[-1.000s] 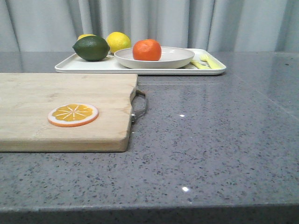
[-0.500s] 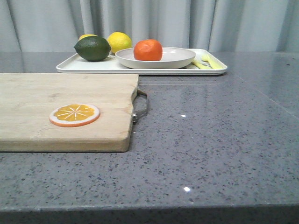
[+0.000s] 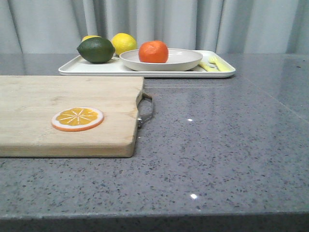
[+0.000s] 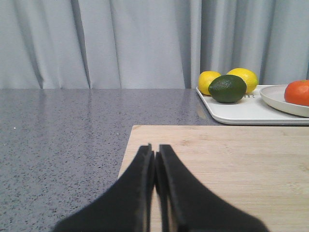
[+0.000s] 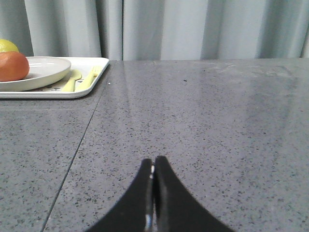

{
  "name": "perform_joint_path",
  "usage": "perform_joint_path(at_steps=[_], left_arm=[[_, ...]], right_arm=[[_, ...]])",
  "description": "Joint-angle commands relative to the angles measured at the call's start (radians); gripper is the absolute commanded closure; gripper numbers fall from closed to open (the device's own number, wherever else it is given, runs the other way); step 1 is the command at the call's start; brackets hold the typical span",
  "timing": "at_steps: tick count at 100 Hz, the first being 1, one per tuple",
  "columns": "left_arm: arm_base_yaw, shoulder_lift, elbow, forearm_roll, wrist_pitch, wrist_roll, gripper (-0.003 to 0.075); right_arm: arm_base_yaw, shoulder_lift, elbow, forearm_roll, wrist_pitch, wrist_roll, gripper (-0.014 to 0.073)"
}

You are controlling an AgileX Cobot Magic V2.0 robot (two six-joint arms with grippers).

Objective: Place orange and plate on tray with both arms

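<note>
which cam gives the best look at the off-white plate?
Front view: the wide shallow off-white plate shows whole, rim to rim, on the flat white tray with the round reddish orange in it. Left wrist view catches only one end at the frame's edge; right wrist view shows the other end, cropped.

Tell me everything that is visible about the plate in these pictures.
The plate is round, wide and shallow, off-white, plain, with a raised rim; it looks like matte ceramic or plastic. It sits level on the white tray, toward the tray's right half. The orange rests inside it, left of its centre. A green lime lies on the tray just left of it, and yellow cutlery on its right. No pincer touches it.
</note>
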Motion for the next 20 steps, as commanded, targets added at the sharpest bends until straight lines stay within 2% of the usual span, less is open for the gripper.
perform_joint_path(at_steps=[1, 20], left_arm=[[-0.001, -0.031, 0.022, -0.001, -0.079, 0.0, 0.0738], [-0.001, -0.031, 0.022, -0.001, -0.079, 0.0, 0.0739]], right_arm=[[-0.007, -0.02, 0.0, -0.012, -0.074, 0.003, 0.0665], [-0.007, -0.02, 0.0, -0.012, -0.074, 0.003, 0.0665]])
